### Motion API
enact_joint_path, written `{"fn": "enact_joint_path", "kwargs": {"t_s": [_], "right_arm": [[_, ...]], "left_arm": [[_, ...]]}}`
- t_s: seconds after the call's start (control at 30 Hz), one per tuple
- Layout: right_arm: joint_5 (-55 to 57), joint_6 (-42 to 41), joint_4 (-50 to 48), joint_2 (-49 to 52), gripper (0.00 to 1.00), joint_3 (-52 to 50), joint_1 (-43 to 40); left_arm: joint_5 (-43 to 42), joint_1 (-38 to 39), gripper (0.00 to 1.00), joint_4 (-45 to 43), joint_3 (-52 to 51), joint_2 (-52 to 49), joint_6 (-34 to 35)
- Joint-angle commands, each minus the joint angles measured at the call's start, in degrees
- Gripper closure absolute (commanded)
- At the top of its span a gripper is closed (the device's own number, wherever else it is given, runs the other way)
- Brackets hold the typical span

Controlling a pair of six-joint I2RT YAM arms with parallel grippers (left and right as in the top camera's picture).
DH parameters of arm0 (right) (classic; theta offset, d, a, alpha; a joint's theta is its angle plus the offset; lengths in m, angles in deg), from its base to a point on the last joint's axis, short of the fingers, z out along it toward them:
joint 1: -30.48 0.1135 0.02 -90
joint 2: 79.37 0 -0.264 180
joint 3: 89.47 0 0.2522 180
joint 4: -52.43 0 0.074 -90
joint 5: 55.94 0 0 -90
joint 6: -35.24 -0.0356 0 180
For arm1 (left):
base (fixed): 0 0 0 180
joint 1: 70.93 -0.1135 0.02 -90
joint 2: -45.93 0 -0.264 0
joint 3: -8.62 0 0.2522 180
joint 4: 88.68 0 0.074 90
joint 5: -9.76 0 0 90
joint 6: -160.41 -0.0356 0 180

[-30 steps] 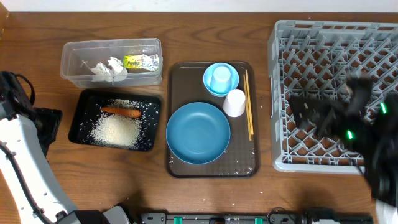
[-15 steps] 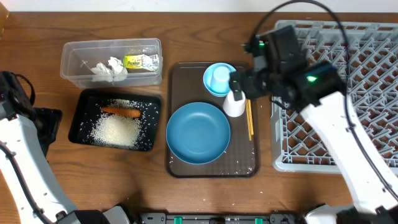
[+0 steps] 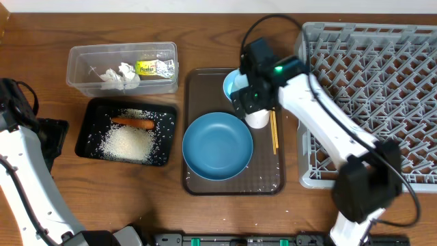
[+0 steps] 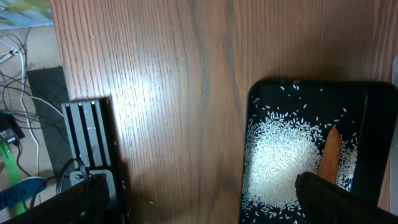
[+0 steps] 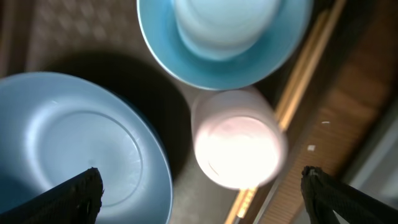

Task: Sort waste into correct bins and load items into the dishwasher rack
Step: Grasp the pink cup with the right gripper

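My right gripper (image 3: 251, 104) (image 5: 202, 199) is open and empty, hovering just above the white-pinkish cup (image 3: 258, 117) (image 5: 236, 146) on the brown serving tray (image 3: 232, 184). Behind the cup, the light-blue cup (image 5: 227, 18) sits upturned in the small light-blue bowl (image 3: 231, 85) (image 5: 186, 59). The large blue dish (image 3: 217, 145) (image 5: 74, 143) lies in front. The chopsticks (image 3: 274, 133) (image 5: 305, 68) lie along the tray's right side. My left gripper (image 3: 51, 135) (image 4: 205, 202) is open and empty, left of the black tray (image 3: 92, 109) (image 4: 379, 112) that holds rice (image 3: 126, 143) (image 4: 280, 162) and the carrot (image 3: 133, 123) (image 4: 329, 155).
The clear box (image 3: 82, 58) at the back left holds the crumpled tissue (image 3: 119, 74) and the wrapper (image 3: 153, 67). The grey dishwasher rack (image 3: 382, 102) stands at the right, with no items showing in it. A few rice grains lie on the table beside the serving tray.
My right arm has swung left from over the rack to above the serving tray, ending over the white-pinkish cup. The left arm has not moved.
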Motion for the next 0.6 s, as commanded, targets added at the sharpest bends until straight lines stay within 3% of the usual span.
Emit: {"fn": "enact_joint_path", "kwargs": {"t_s": [0.0, 0.33, 0.4, 0.5, 0.57], "right_arm": [[1.1, 0.2, 0.2, 3.1, 0.01, 1.0, 0.5], [5.2, 1.1, 0.9, 6.0, 0.01, 0.7, 0.3], [5.2, 1.1, 0.8, 6.0, 0.06, 0.6, 0.3], [5.2, 0.8, 0.0, 6.0, 0.24, 0.0, 0.0], [5.2, -0.1, -0.8, 6.1, 0.24, -0.7, -0.1]], "left_arm": [[0.3, -0.2, 0.02, 0.2, 0.0, -0.2, -0.4], [0.3, -0.2, 0.02, 0.2, 0.0, -0.2, -0.4], [0.3, -0.2, 0.02, 0.2, 0.0, -0.2, -0.4], [0.3, -0.2, 0.02, 0.2, 0.0, -0.2, -0.4], [0.3, -0.2, 0.02, 0.2, 0.0, -0.2, -0.4]]}}
